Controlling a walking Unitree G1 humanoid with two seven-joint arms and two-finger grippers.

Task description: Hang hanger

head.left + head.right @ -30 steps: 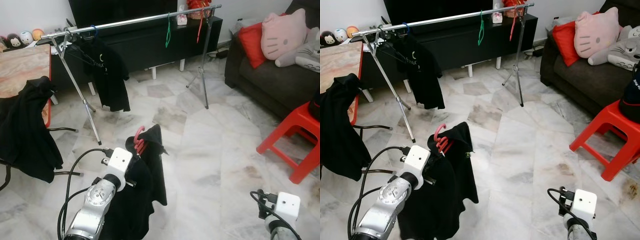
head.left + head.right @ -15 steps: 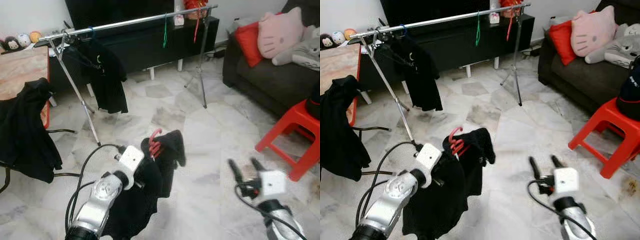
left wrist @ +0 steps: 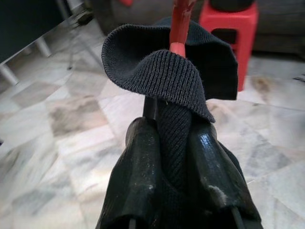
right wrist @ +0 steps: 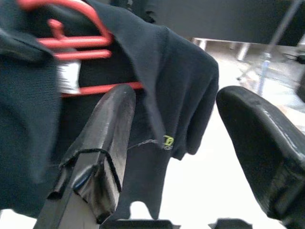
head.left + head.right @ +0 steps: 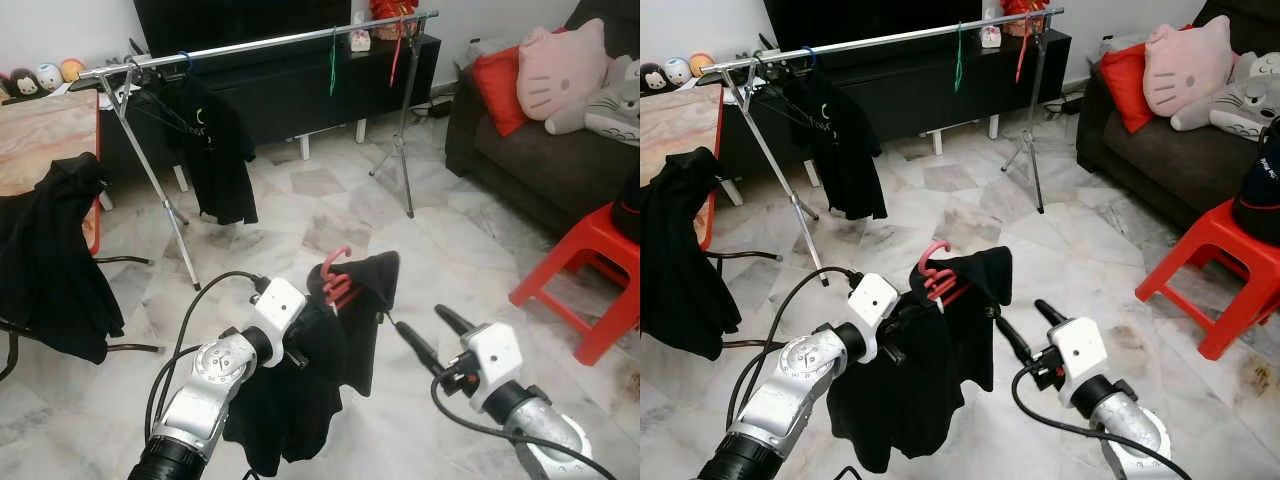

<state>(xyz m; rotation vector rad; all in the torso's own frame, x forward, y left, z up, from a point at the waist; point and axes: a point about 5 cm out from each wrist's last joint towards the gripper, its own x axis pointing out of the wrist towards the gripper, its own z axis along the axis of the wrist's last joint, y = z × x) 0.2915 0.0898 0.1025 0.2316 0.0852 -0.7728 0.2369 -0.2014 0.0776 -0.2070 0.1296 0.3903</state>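
Before the rack (image 5: 262,44) | left end effector (image 3: 174,157) clamps garment (image 5: 330,370) on red hanger (image 5: 335,280) | right end effector (image 5: 422,335) spread wide beside it

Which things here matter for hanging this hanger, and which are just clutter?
In the job:
- red hanger with black shirt, clamped in left gripper
- right gripper, open beside it
- clothes rail

Lying about:
- red stool
- sofa with cushions
- hung black shirt
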